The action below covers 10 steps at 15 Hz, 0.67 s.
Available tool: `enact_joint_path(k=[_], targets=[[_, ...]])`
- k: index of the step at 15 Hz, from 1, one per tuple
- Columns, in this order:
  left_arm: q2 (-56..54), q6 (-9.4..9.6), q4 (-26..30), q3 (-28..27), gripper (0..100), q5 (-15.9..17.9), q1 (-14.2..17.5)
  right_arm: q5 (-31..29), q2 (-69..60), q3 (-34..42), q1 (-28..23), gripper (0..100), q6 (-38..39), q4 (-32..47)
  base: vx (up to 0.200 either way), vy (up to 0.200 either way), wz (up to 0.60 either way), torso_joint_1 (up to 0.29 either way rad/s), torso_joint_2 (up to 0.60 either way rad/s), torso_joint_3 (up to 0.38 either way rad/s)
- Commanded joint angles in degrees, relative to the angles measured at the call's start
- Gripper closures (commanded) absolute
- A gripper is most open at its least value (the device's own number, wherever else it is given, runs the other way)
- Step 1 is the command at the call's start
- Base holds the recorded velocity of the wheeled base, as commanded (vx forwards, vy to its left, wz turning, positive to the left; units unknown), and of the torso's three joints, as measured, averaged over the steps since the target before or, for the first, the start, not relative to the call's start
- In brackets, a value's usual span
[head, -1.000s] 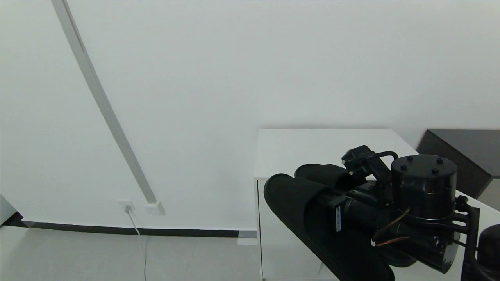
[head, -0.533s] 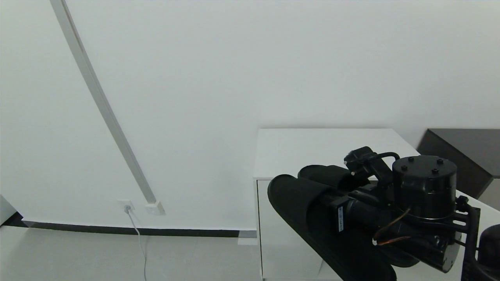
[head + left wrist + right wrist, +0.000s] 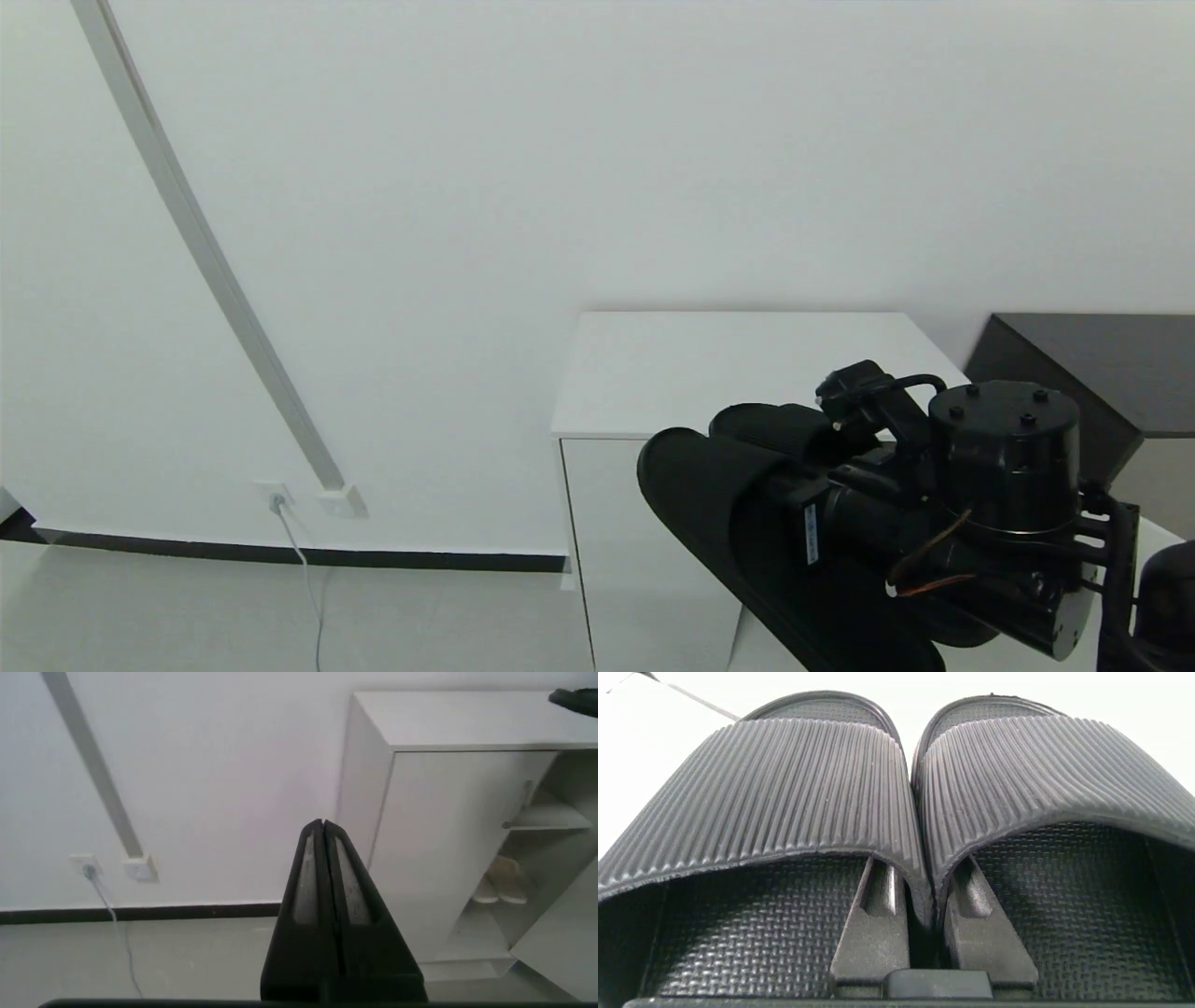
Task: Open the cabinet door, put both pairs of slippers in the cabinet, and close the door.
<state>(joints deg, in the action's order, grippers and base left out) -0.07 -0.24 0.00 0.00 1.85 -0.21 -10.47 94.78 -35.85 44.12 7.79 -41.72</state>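
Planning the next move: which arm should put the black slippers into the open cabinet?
Right: its fingers clamp the black slippers, in front of the cabinet. The left gripper is shut and empty.

Soft, even indoor light, faint shadows (wall conduit (image 3: 207, 254) bowed by lens distortion)

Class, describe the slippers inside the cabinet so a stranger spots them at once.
Find the white cabinet by the wall, door open. Under its shelf lies a pale pair of slippers. The other pair, held by the right gripper, is black ribbed.
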Motion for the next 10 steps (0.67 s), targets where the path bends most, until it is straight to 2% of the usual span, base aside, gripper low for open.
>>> enact_joint_path(k=[1,10], targets=[[0.1,-0.02,0.0,0.0,100,0.0,0.0,0.1,0.4,0.3,0.0,100,0.0,-0.1,0.000,-0.200,0.00,0.002,0.00,0.007],[0.1,-0.02,0.0,0.0,100,0.0,0.0,0.5,0.5,1.7,-0.3,100,-0.8,-0.3,0.000,-0.200,0.00,0.001,0.00,0.003]])
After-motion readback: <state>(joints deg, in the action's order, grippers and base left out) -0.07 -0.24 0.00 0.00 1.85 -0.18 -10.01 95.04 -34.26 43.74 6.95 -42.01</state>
